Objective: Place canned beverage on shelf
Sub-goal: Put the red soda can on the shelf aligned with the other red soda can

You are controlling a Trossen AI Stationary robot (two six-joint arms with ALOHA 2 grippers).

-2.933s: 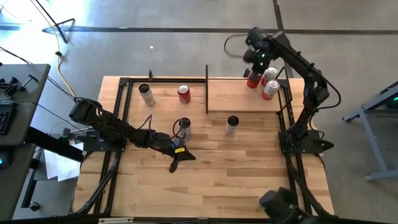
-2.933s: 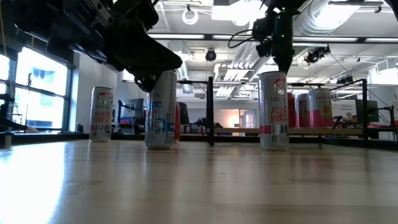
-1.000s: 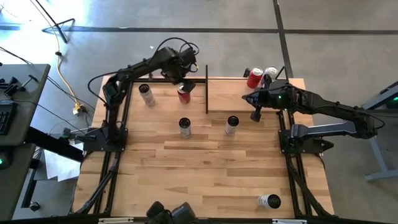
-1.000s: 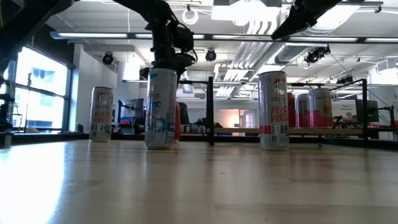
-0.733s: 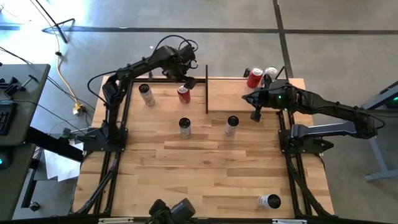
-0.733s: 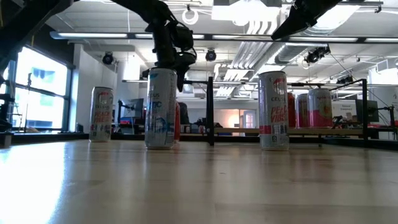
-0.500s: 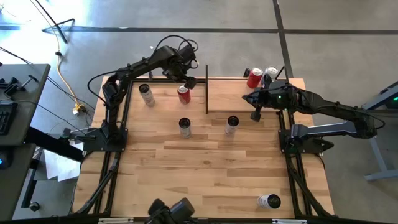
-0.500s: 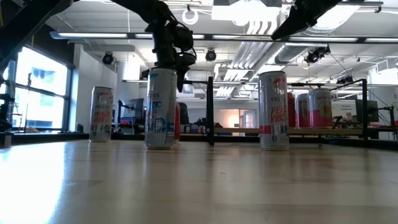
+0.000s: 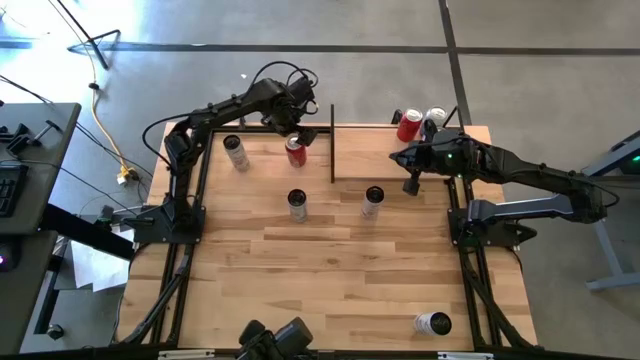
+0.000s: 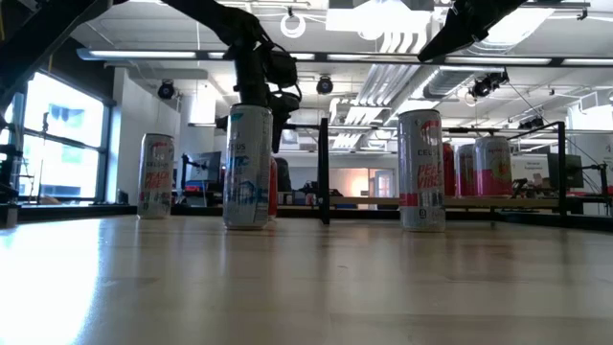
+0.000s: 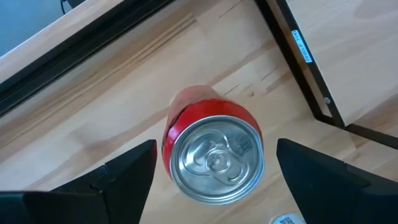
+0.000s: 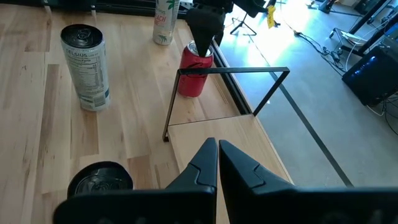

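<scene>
Left gripper (image 9: 296, 131) hangs right over the red can (image 9: 295, 152), fingers spread wide with one on each side of it and nothing pinched between them. The left wrist view makes that obvious: you look straight down on the can's silver lid (image 11: 216, 157) with a dark finger (image 11: 121, 174) off to either side and clear gaps in between. So the can stands upright on the striped tabletop (image 9: 330, 260), long axis vertical, pull tab up, just beside the black post at the shelf's (image 9: 385, 155) corner but not on it.

Right gripper (image 9: 411, 186) is pressed shut, fingers together, holding nothing, hovering over the shelf's front edge near a white can (image 9: 372, 201).

Funny how the views differ. From above you see two cans already at the shelf's far corner (image 9: 420, 124) and a can standing near the table's front edge (image 9: 433, 323). The low view mostly hides the red can behind a tall white-and-blue can (image 10: 247, 166). The right wrist view catches the red can (image 12: 196, 70) from the side with the left gripper over it.
</scene>
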